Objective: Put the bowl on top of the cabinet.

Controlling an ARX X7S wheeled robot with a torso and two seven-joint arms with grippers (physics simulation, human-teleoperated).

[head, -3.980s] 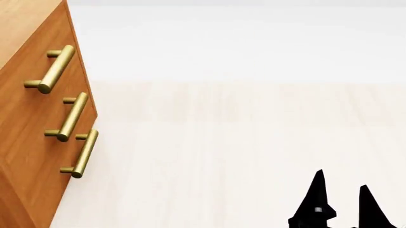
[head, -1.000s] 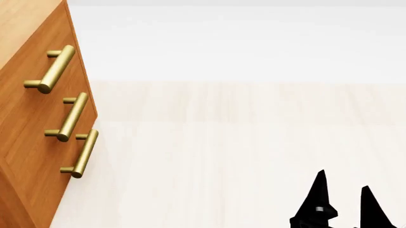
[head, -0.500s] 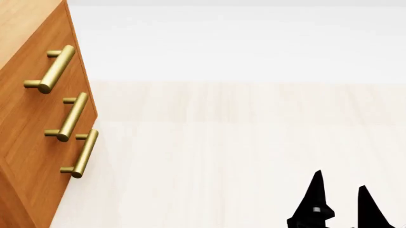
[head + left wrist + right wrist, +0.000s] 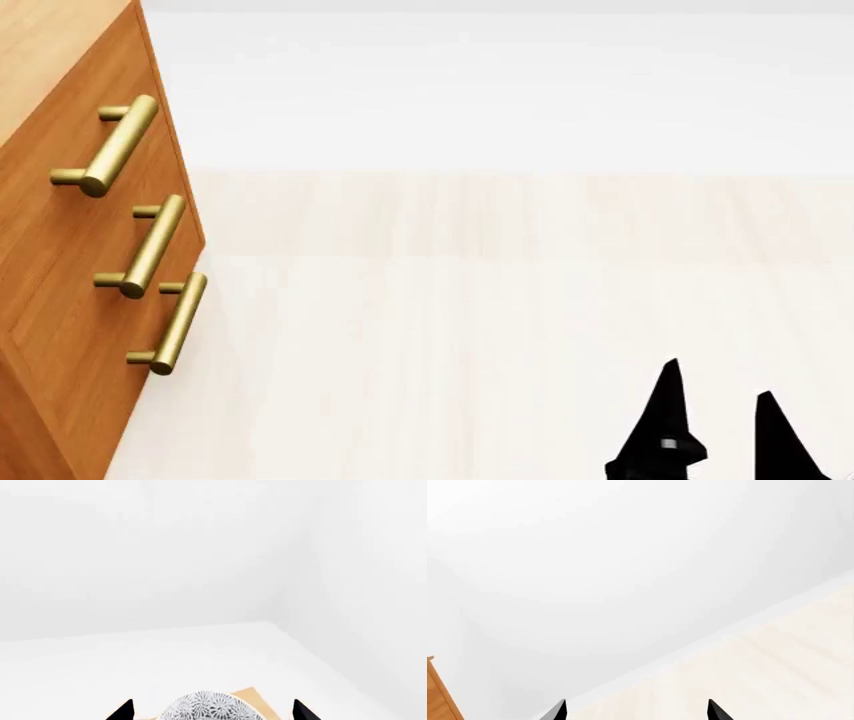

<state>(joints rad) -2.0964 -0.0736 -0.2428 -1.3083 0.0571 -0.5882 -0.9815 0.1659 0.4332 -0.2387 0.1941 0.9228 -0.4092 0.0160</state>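
The patterned grey-black bowl (image 4: pixel 210 709) shows at the edge of the left wrist view, resting on a pale wood surface (image 4: pixel 257 699) that looks like the cabinet's top. My left gripper (image 4: pixel 212 713) is open. Its dark fingertips (image 4: pixel 123 711) stand wide apart on either side of the bowl, with gaps between them and it. In the head view the orange-brown cabinet (image 4: pixel 60 270) with brass bar handles (image 4: pixel 120 145) fills the left side; the bowl and the left gripper are out of that view. My right gripper (image 4: pixel 717 425) hangs open and empty at the lower right, also open in the right wrist view (image 4: pixel 636 709).
Pale wooden floor (image 4: pixel 507 330) stretches from the cabinet's front to a white wall (image 4: pixel 507 90). A sliver of the cabinet (image 4: pixel 437 695) shows in the right wrist view. White walls meet in a corner (image 4: pixel 300 605) beyond the bowl.
The right gripper wobbles by a few pixels in the head view. The cabinet and the view itself stay the same.
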